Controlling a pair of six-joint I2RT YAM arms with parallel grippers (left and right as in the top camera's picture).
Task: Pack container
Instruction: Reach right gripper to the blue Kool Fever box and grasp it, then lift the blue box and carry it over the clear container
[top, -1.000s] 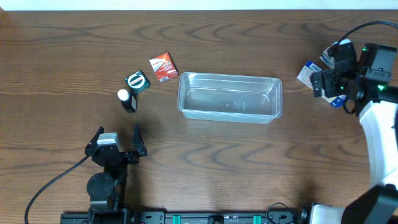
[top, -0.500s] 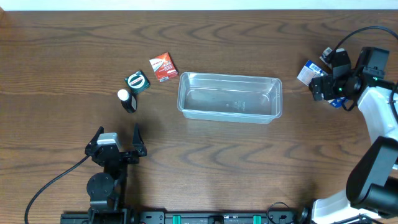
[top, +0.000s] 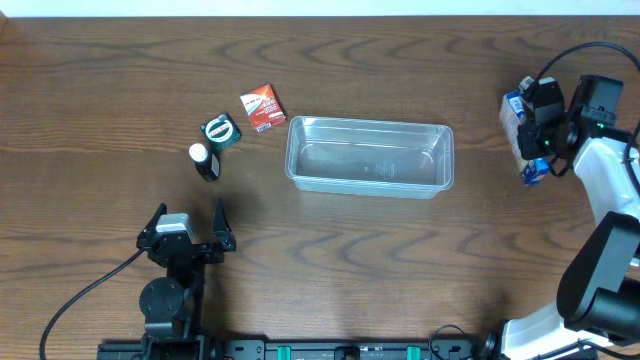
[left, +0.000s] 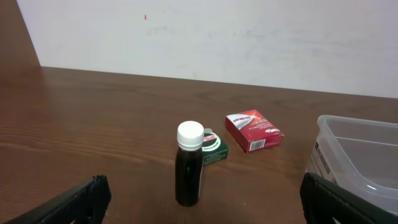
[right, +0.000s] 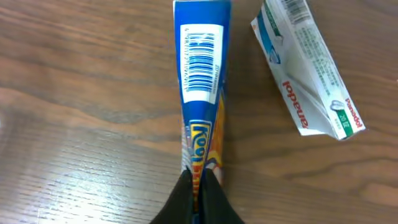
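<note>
- Right gripper (right: 199, 185) was pinched shut on the near end of a blue packet (right: 202, 81), its two dark fingers pressed together over the edge.
- From the wrist view, that packet ran straight away from the fingers, turned narrow side up, with a barcode label on it. Whether it was off the table (top: 400, 260) I couldn't tell.
- White packet (right: 308, 68) with green and red print lay flat just beside the blue one, at a slant and not touching it.
- From overhead, all this was at the far right of the table, well apart from the container (top: 370, 123).
- Container sat around the middle of the table, long side running left to right, with neither gripper near it.
- Left gripper (top: 190, 207) was held well above the table near the front edge, fingers spread wide and gripping nothing.
- Ahead of it stood a dark bottle (left: 189, 165) with a white cap, upright.
- Green packet (left: 211, 149) lay just behind the bottle, and a red packet (left: 253, 130) lay beyond that, nearer the container's left end.
</note>
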